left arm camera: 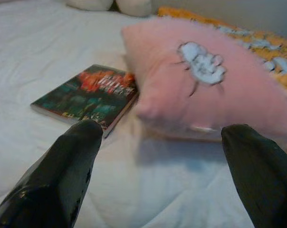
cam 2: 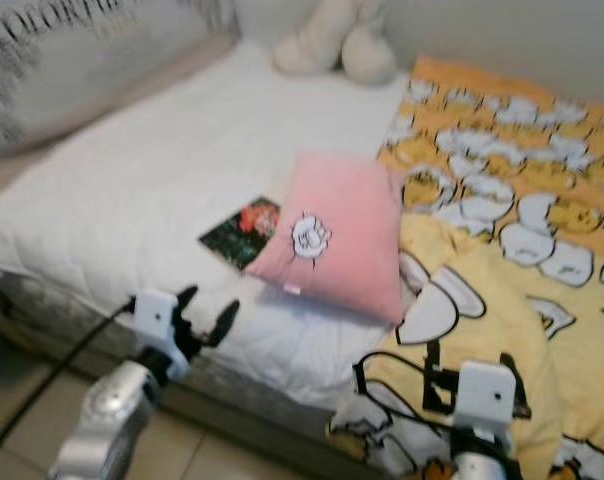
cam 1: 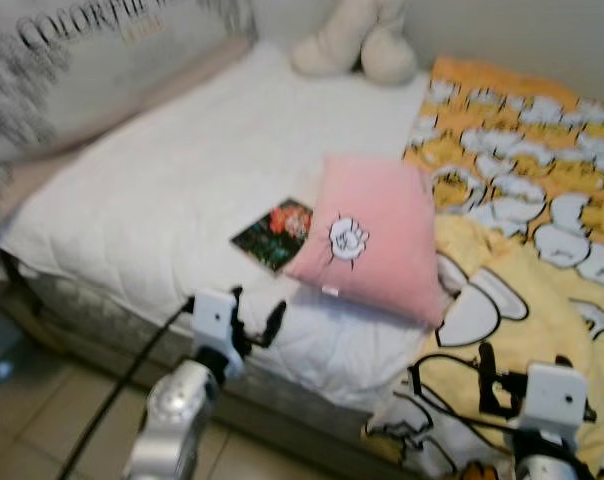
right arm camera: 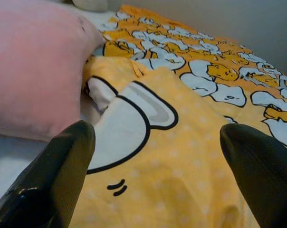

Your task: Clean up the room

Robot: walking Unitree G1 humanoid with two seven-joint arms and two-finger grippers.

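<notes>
- On the bed [cam 1: 162, 190]: pink pillow [cam 1: 367, 235] lies askew, its corner overlapping a book [cam 1: 274, 232]; both look misplaced.
- Left tool [cam 1: 254, 322] hovers at the mattress edge, fingers spread wide, empty, aimed at book and pillow.
- Right tool [right arm camera: 157, 190] wide open, empty, over the yellow blanket [cam 1: 522, 300].

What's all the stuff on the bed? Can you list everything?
pink pillow: one, pink with a white cartoon patch, middle of the bed
book: one, dark cover with red, partly under the pillow's left edge
plush toy: one, cream, at the head of the bed
yellow blanket: one, yellow with white cartoon prints, right side
white mattress cover: one, left side
left gripper: black fingers open, near the bed edge
right gripper: open, over the blanket
</notes>
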